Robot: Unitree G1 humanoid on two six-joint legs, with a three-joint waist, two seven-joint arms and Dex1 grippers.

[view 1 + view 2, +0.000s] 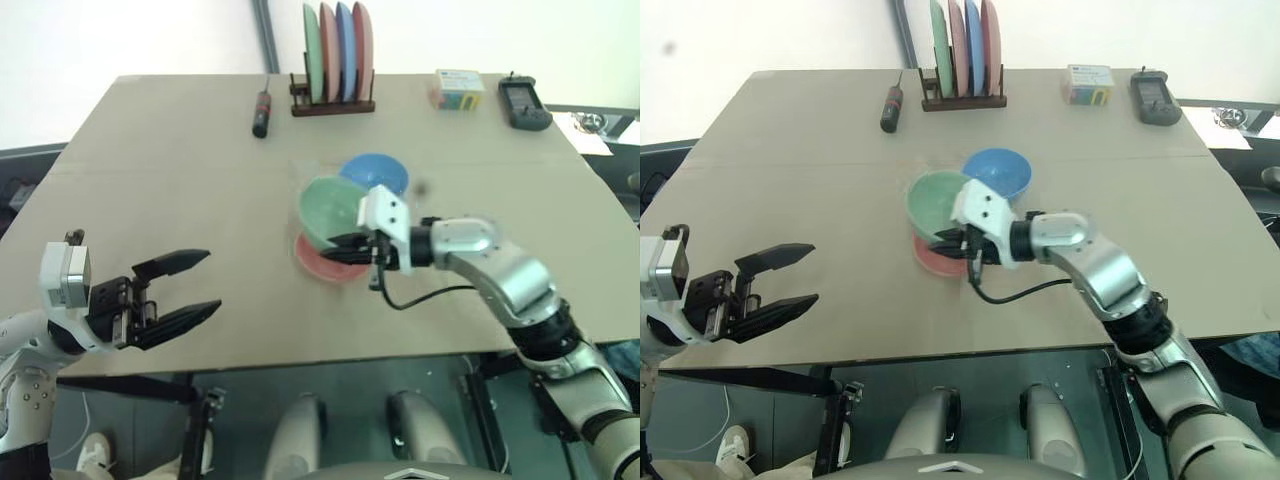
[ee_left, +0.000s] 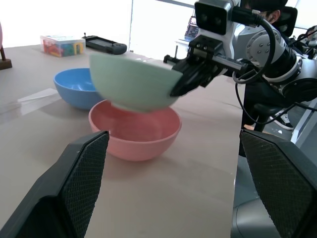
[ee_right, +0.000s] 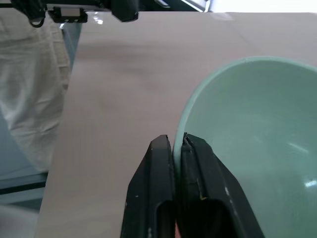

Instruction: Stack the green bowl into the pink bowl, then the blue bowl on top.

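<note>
Right gripper (image 1: 352, 246) fingers pinch the green bowl (image 2: 133, 82) rim, holding it tilted just above the pink bowl (image 2: 134, 135). Left gripper (image 1: 180, 290) fingers wide open, empty. Risk: thin rim pinch slips; the bowl lands askew.

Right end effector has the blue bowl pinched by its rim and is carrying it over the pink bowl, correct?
Not quite: the right end effector pinches the green bowl by its rim, held over the pink bowl. The blue bowl sits on the table behind them, as the left wrist view shows.
</note>
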